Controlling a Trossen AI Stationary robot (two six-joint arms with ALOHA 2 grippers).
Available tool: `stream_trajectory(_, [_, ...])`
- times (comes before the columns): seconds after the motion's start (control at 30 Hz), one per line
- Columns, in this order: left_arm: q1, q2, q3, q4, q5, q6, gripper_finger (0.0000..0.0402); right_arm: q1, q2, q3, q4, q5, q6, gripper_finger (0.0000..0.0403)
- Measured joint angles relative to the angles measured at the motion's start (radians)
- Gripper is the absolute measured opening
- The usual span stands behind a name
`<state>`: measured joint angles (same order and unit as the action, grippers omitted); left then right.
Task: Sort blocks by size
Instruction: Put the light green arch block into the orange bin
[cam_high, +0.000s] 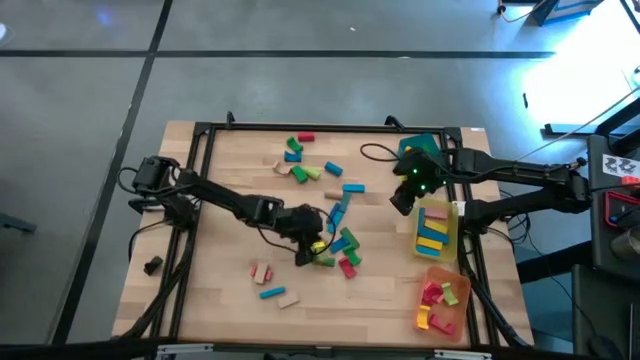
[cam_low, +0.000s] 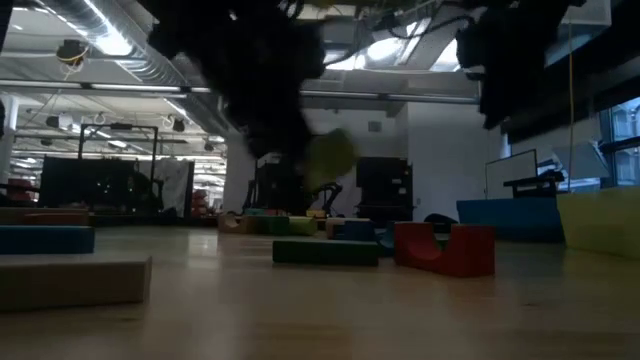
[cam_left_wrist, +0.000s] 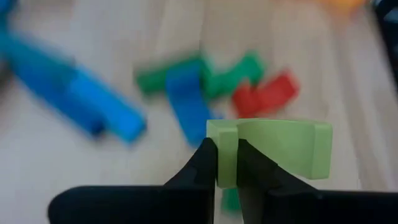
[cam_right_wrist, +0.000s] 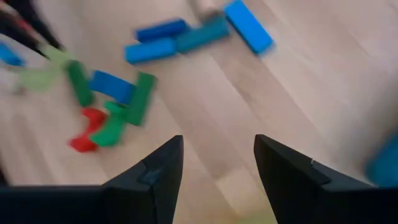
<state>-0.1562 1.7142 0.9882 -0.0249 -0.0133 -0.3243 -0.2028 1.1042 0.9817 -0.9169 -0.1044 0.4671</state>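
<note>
I'd call the sort partly done: the yellow tray (cam_high: 451, 236) at about four o'clock on the table (cam_high: 200, 300) already holds a row of longer bars, and the orange tray (cam_high: 462, 302) just below it holds a handful of short red, pink and yellow pieces, while the teal tray (cam_high: 432, 143) at two o'clock is mostly hidden under my right arm. A good many blocks (cam_high: 312, 172) are still loose, one scatter at twelve o'clock of the table's centre, a second cluster around the centre, and a few strays at seven o'clock. My left gripper (cam_left_wrist: 227, 163) sits over that central cluster, clamped on the thin edge of a light green block (cam_left_wrist: 277, 148), which sticks out sideways from between the fingers. My right gripper (cam_right_wrist: 217, 163) hovers near the trays at three o'clock, fingers apart and empty.
</note>
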Motion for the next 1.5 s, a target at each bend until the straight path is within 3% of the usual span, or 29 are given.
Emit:
stream_trajectory(0.17, [0.036,0.0,0.0,0.292,-0.002,0.185,0.0021,0.0,0.0,0.0,0.145,-0.102,-0.003,0.0198])
stream_trajectory(0.3, [0.055,-0.001,0.0,0.504,-0.068,0.335,0.0021,0.0,0.0,0.0,0.255,-0.197,0.002,0.0198])
stream_trajectory(0.63, [0.066,-0.001,0.001,0.826,-0.21,0.652,0.0026,0.0,0.0,0.0,0.498,-0.336,0.145,0.0198])
stream_trajectory(0.9, [0.064,-0.005,0.001,0.89,-0.212,0.709,0.003,0.0,0.0,-0.001,0.632,-0.417,0.157,0.0198])
stream_trajectory(1.5, [0.042,0.0,0.001,0.872,-0.224,0.725,0.003,0.0,0.0,-0.001,0.635,-0.539,0.1,0.0198])
